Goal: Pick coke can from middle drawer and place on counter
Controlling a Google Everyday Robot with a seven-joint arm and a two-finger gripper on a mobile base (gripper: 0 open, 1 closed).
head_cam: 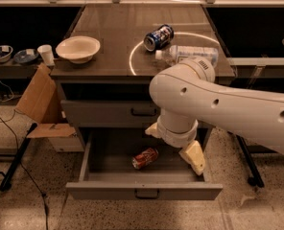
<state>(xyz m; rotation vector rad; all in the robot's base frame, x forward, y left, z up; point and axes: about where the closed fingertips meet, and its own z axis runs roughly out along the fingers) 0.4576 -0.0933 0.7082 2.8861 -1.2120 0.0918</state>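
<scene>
Tool (174, 149) hangs in open middle drawer (144, 190), jaws apart, empty; coke can (145, 157) lies on its side just left of it, axis diagonal.

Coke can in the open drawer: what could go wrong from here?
1. The coke can lies on its side in the middle drawer, so it may roll from the open gripper, which hangs over the drawer beside it.
2. A blue can and a plastic bottle lie on the counter near its front edge; placing there could knock them.
</scene>
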